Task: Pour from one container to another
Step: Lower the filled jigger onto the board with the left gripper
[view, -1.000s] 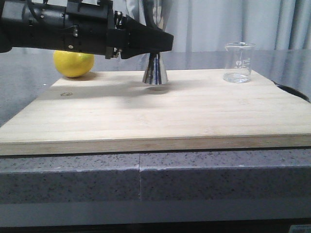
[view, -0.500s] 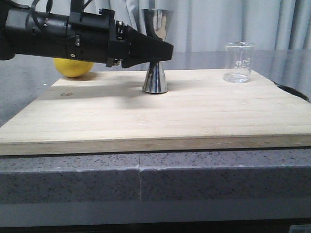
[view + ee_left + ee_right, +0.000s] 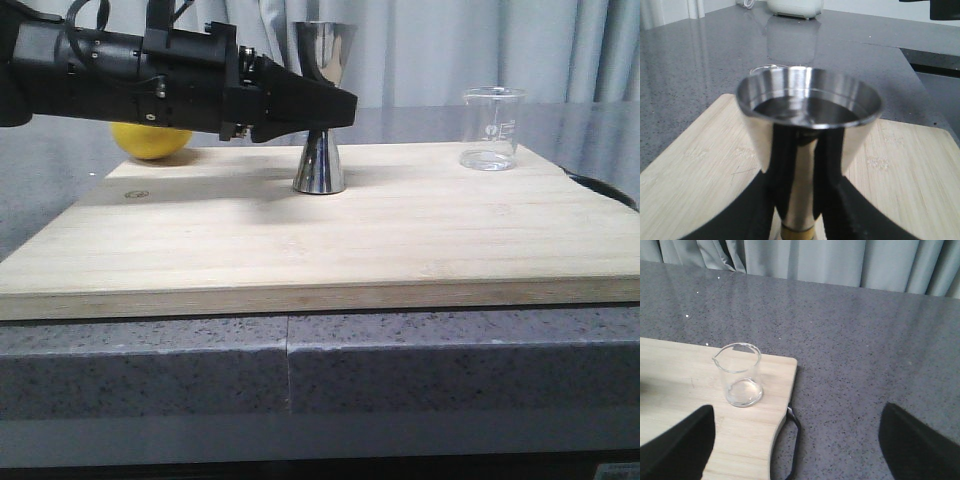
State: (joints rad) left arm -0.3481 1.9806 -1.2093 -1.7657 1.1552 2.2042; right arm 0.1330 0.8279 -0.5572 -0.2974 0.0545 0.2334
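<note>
Left gripper point(image 3: 335, 105) fingers clasp jigger point(image 3: 320, 105) waist; base on board point(image 3: 330, 230). Right gripper fingers wide, beaker point(image 3: 740, 375) ahead between them: shift left and forward before closing.

Low frontal view; two close wrist views.

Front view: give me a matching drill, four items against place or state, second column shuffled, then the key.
Items:
1. jigger
2. beaker
3. lemon
4. left pincer

States:
A. clear, standing alone at the board's far right
B. yellow, partly hidden behind the left arm
C. black, closed around the steel waist
D. upright on the board, liquid in its top cup

Pairs: 1-D, 2-A, 3-B, 4-C
</note>
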